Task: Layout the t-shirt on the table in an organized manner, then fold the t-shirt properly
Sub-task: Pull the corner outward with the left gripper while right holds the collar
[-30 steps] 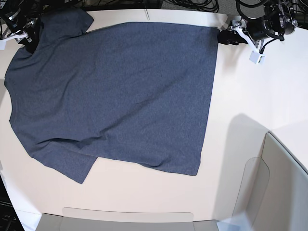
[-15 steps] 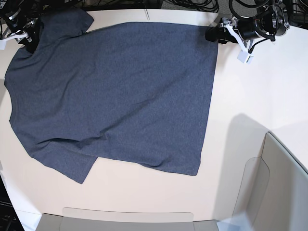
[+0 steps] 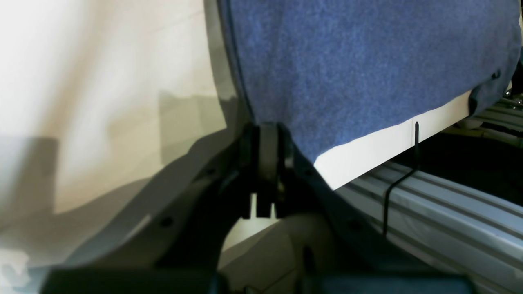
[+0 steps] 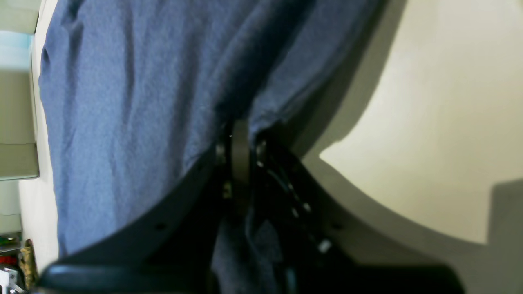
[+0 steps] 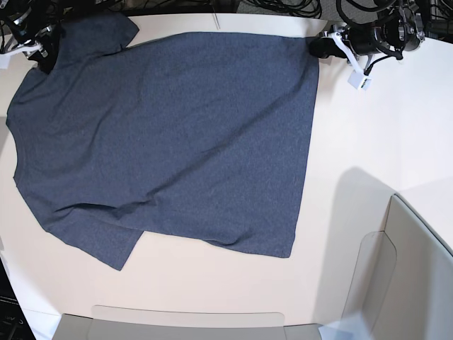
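Both tools pinch t-shirt (image 5: 170, 134) far-edge corners.

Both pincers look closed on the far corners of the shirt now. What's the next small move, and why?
Probably lift both corners slightly and draw them apart to tension the far edge. The left pincer is shut at the hem corner of the t-shirt, and the right pincer is shut on cloth by the sleeve. The near side is wrinkled, with the near sleeve tucked, on the table.

T-shirt (image 5: 170, 134) heathered navy-grey (bluer in wrist views), plain, no print showing; table (image 5: 368, 127) off-white, unmarked.
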